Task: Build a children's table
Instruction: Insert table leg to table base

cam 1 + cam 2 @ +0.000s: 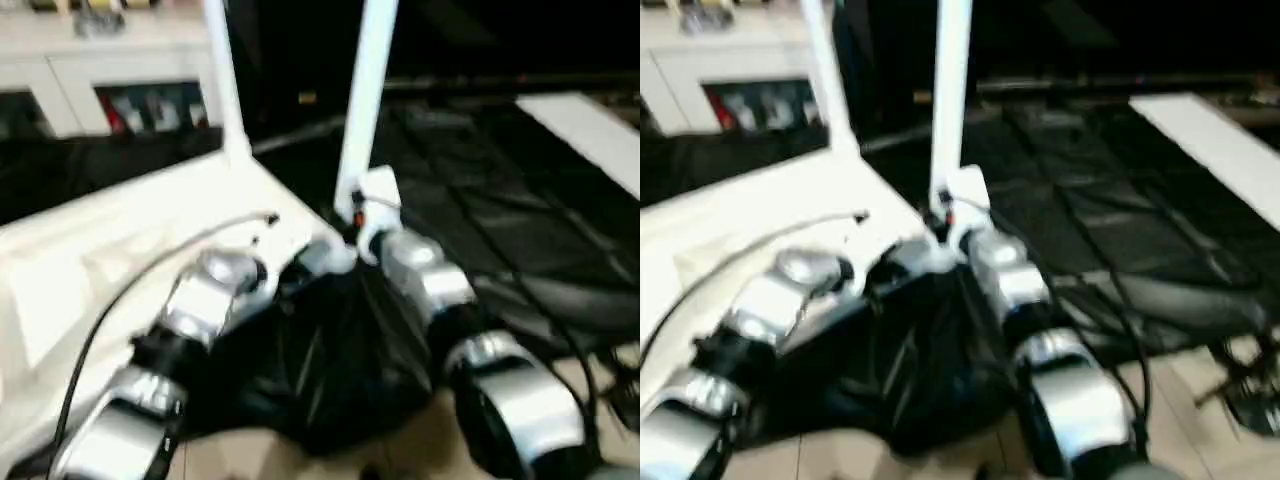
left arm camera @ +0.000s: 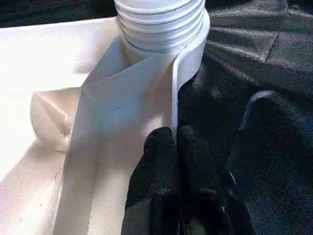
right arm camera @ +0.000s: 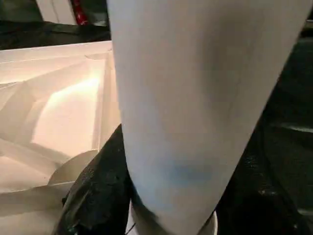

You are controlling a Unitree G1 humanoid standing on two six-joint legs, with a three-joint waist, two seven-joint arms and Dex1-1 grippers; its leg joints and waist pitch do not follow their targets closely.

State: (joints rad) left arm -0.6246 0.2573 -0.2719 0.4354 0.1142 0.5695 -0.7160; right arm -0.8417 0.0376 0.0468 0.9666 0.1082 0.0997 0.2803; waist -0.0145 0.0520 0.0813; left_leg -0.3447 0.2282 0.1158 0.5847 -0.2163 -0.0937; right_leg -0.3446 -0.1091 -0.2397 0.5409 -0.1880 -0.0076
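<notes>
With the tabletop at frame left and 1 leg standing in its corner socket at centre, the left gripper, fingers closed, pinches the rim while the right gripper wraps the leg; keep it upright while twisting.

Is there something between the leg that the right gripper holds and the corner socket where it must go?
No. The leg already stands in the corner socket of the tabletop; nothing visible lies between them.
</notes>
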